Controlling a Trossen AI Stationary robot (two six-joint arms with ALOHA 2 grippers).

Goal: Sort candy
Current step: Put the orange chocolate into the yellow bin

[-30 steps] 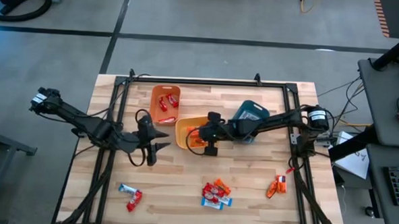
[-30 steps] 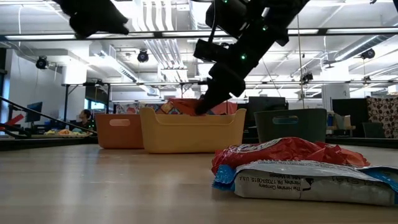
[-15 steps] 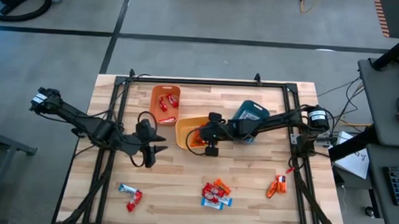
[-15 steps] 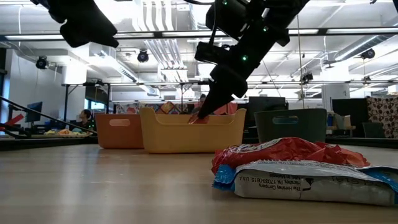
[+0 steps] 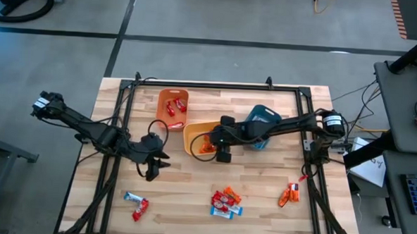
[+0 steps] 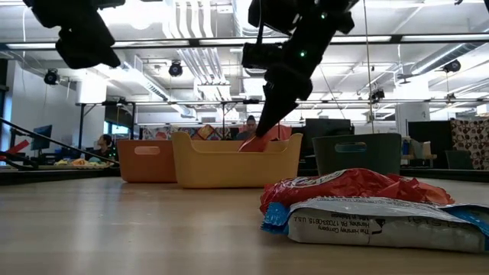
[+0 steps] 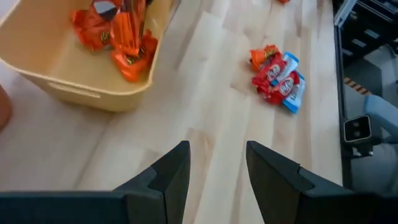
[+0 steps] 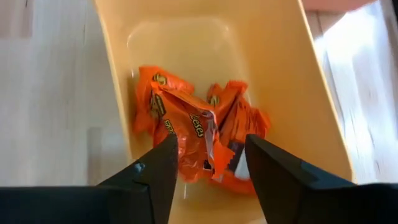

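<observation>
My right gripper (image 5: 209, 141) (image 8: 208, 146) stands open over the yellow bin (image 5: 194, 132), tilted downward. Several orange packets (image 8: 193, 140) lie on the bin's floor below its fingers; one end of a packet (image 6: 256, 143) sticks up over the rim. My left gripper (image 5: 154, 169) (image 7: 217, 158) hangs open above bare table to the left of the yellow bin, holding nothing. Loose candy lies near the front edge: a mixed pile (image 5: 226, 202) (image 7: 277, 71), orange packets (image 5: 288, 194), and a blue-and-white bar with a red one (image 5: 135, 204).
An orange bin (image 5: 172, 103) with red candy stands behind the yellow one, and a teal bin (image 5: 262, 122) lies under the right arm. A black frame (image 5: 217, 86) runs around the tabletop. Bare wood lies between the bins and the candy piles.
My right gripper has opened above the yellow bin, let go of an orange packet that now lies with the others, and risen a little. My left gripper has turned and tipped its fingers toward the table's near edge, staying open.
</observation>
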